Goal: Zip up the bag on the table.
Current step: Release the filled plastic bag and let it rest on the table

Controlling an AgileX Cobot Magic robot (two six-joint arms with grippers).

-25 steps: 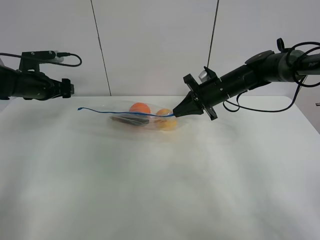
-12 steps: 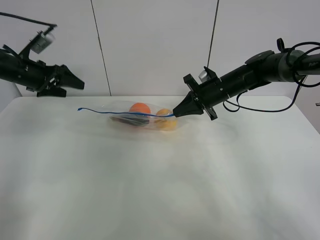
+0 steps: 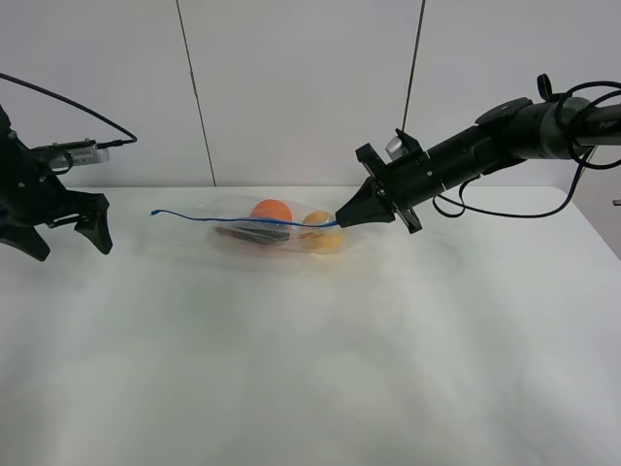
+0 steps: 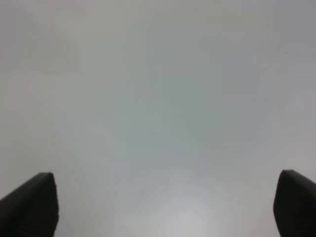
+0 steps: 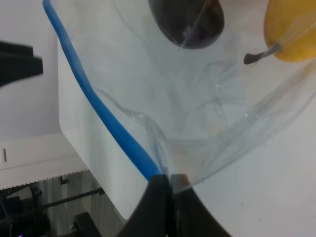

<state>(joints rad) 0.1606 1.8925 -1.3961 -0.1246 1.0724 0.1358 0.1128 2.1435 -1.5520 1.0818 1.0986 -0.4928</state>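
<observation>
The clear plastic bag (image 3: 277, 228) lies on the white table (image 3: 310, 349) at the back middle. An orange (image 3: 271, 211), a yellow pear (image 3: 321, 235) and a dark purple item (image 3: 254, 234) show through it. Its blue zipper strip (image 3: 233, 220) runs from the far left tip to my right gripper (image 3: 341, 222), which is shut on the strip's right end. The right wrist view shows the strip (image 5: 94, 98), the dark item (image 5: 187, 22) and the pear (image 5: 291, 29). My left gripper (image 3: 66, 248) hangs open and empty over the table's left edge, well left of the bag, its fingertips (image 4: 34, 207) wide apart.
A white panelled wall (image 3: 301, 87) stands behind the table. The table's bare surface (image 4: 163, 123) fills the left wrist view. The right arm (image 3: 485, 146) reaches in from the upper right with a cable hanging below it.
The left arm has swung down from a raised, level pose to point at the table at the far left. The right gripper and the bag have not moved.
</observation>
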